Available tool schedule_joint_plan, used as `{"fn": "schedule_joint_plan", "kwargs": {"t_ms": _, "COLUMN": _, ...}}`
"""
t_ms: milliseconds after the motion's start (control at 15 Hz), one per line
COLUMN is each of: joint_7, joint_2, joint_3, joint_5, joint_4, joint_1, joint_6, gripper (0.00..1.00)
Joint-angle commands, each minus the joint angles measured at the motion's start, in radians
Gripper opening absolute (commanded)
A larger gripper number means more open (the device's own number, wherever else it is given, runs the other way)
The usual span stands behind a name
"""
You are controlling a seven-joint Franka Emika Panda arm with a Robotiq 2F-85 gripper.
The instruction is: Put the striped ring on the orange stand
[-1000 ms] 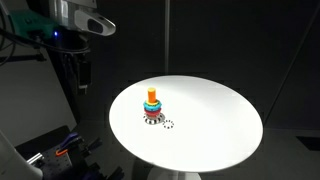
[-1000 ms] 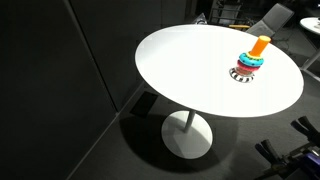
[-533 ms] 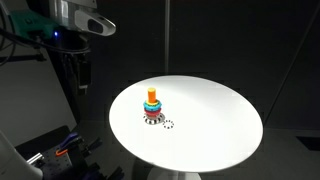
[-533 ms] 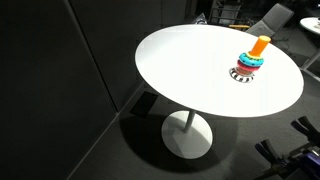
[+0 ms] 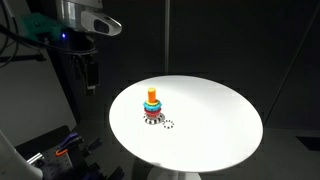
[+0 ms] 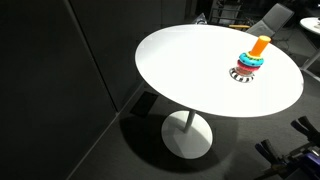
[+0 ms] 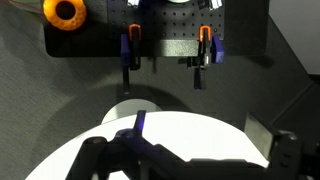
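Note:
In an exterior view the small striped ring [image 5: 168, 125] lies flat on the white round table [image 5: 215, 120], just beside the toy. The orange stand [image 5: 152, 96] rises from a stack of red, blue and yellow rings [image 5: 152, 108], with a wider black-and-white ring [image 5: 151, 117] at the bottom. From the opposite side the orange stand [image 6: 260, 45] and its coloured rings [image 6: 248, 62] show, but the small ring does not. My gripper [image 5: 90, 74] hangs high off the table's edge, far from the toy. In the wrist view the gripper [image 7: 190, 165] is open and holds nothing.
The wrist view looks over the table's rim [image 7: 200, 125] at a dark pegboard [image 7: 160, 35] with an orange reel [image 7: 65, 12] and clamps [image 7: 203, 50]. Equipment with cables [image 5: 60, 150] stands below the arm. The table's pedestal base [image 6: 187, 133] stands on the dark floor.
The arm and gripper have shifted slightly toward the table. The rings and the stand have not moved.

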Motion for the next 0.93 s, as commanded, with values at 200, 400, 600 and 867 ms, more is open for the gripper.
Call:
{"fn": "schedule_joint_plan", "kwargs": {"t_ms": 200, "joint_7": 0.025, "joint_2": 0.080, "joint_3": 0.015, "joint_5": -0.012, "joint_4": 0.039, "joint_1": -0.030, "joint_6": 0.068, "gripper": 1.00}}
{"fn": "schedule_joint_plan", "kwargs": {"t_ms": 400, "joint_7": 0.031, "joint_2": 0.109, "joint_3": 0.018, "joint_5": -0.013, "joint_4": 0.036, "joint_1": -0.034, "joint_6": 0.091, "gripper": 1.00}}
{"fn": "schedule_joint_plan", "kwargs": {"t_ms": 600, "joint_7": 0.042, "joint_2": 0.141, "joint_3": 0.021, "joint_5": -0.014, "joint_4": 0.044, "joint_1": -0.041, "joint_6": 0.122, "gripper": 1.00}}
{"fn": "schedule_joint_plan", "kwargs": {"t_ms": 867, "joint_7": 0.070, "joint_2": 0.191, "joint_3": 0.023, "joint_5": -0.024, "joint_4": 0.063, "joint_1": -0.057, "joint_6": 0.187, "gripper": 1.00}}
